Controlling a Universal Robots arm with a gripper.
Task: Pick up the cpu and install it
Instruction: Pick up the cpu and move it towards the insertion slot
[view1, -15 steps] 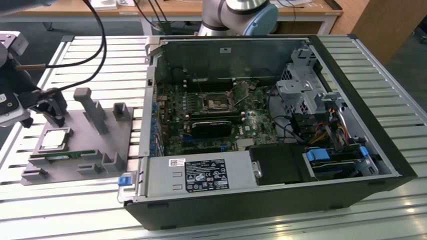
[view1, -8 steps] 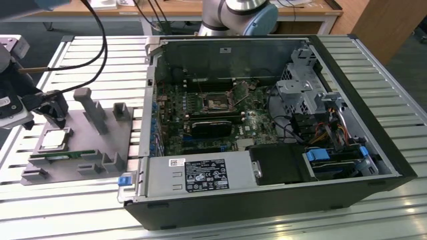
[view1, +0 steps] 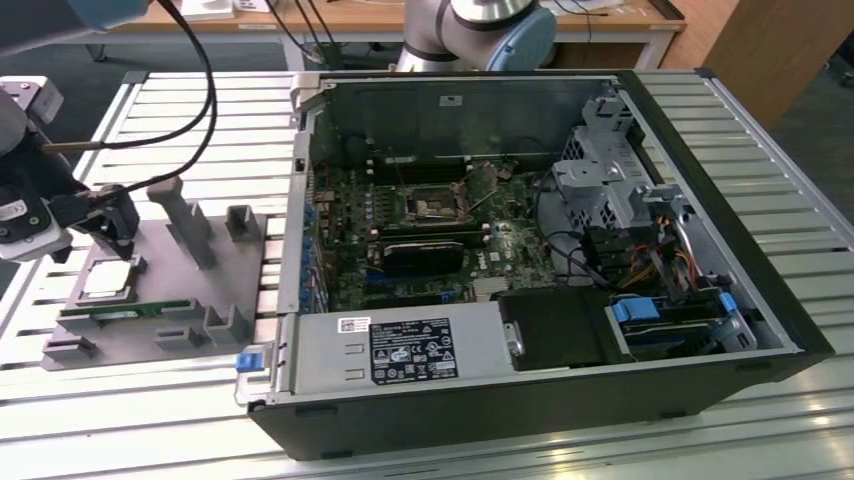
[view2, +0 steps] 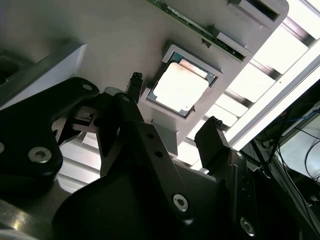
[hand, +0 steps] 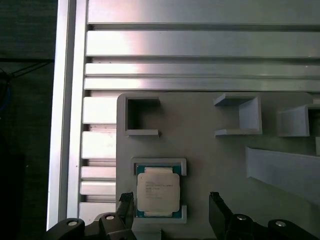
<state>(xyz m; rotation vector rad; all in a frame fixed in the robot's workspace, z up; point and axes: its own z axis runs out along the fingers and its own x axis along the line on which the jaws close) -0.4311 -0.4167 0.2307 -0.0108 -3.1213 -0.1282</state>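
The place is a robotics lab or test workshop. The work surface is a table (view1: 747, 130) built of ribbed aluminium profiles, as on an industrial bench. On it lies a desktop computer case (view1: 534, 420) with its side off and its motherboard (view1: 350, 240) bare. Beside it sits a grey fixture plate (view1: 247, 270) with pockets and posts for loose parts (the cpu (view1: 110, 280) lies in one). A robot arm (view1: 467, 30) rises at the table's far edge, black cables (view1: 200, 90) hang across, and a wooden desk (view1: 400, 18) stands behind.
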